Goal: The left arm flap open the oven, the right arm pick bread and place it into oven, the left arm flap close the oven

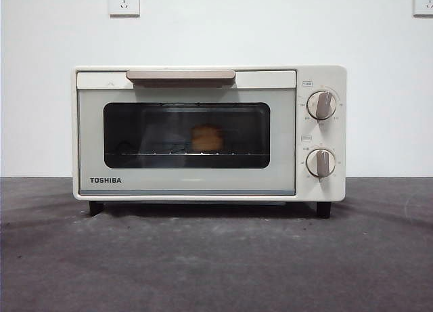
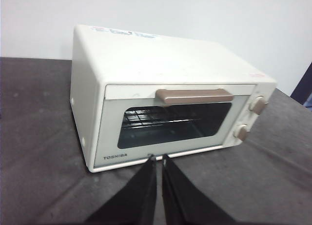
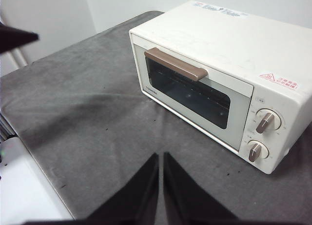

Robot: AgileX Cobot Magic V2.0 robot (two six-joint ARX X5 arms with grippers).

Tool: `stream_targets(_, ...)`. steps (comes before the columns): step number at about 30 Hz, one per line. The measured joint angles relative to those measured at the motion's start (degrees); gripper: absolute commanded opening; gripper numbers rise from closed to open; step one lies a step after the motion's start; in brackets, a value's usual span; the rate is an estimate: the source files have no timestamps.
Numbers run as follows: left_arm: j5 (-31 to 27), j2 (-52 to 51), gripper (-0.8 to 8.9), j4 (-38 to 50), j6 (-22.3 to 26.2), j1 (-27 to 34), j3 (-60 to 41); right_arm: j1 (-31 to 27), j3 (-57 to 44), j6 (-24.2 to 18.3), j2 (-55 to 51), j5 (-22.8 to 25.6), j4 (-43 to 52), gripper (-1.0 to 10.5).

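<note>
The oven (image 1: 210, 132) stands square in the middle of the dark grey table (image 1: 216, 258), its door shut flat against the body. It is a cream-white box with rounded corners, TOSHIBA lettered in dark print at the lower left of the door, and short black feet (image 1: 323, 209) lifting it just off the cloth-like surface. A beige bar handle (image 1: 180, 76) runs along the top of the door, above a wide window (image 1: 186, 135) of dark glass; two beige knobs (image 1: 321, 105) sit one above the other on the panel to the right of the door. Through the glass the bread (image 1: 207, 138) shows dimly — a small golden-orange bun resting on the wire rack (image 1: 169, 151) near the middle of the cavity, far smaller than the space around it. In the wrist views the glass shows only the rack, and the bun cannot be made out. The left gripper (image 2: 157, 159) hangs in front of the oven's lower front edge, apart from it, its two black jaws pressed close together with only a thin slit between them. The right gripper (image 3: 161, 156) hovers over bare table well clear of the oven — jaws likewise together and holding nothing. A white wall (image 1: 216, 34) with outlets (image 1: 124, 1) rises behind.
</note>
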Motion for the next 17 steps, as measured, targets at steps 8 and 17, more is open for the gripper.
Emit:
stream_targets(8, -9.9, -9.4, 0.29, 19.4, 2.3, 0.0, -21.9, 0.0, 0.0, 0.0, 0.0, 0.0, 0.2, 0.1)
stream_targets(17, -22.2, -12.9, 0.29, 20.1, 2.6, 0.0, -30.2, 0.0, 0.0, 0.0, 0.0, 0.0, 0.2, 0.1)
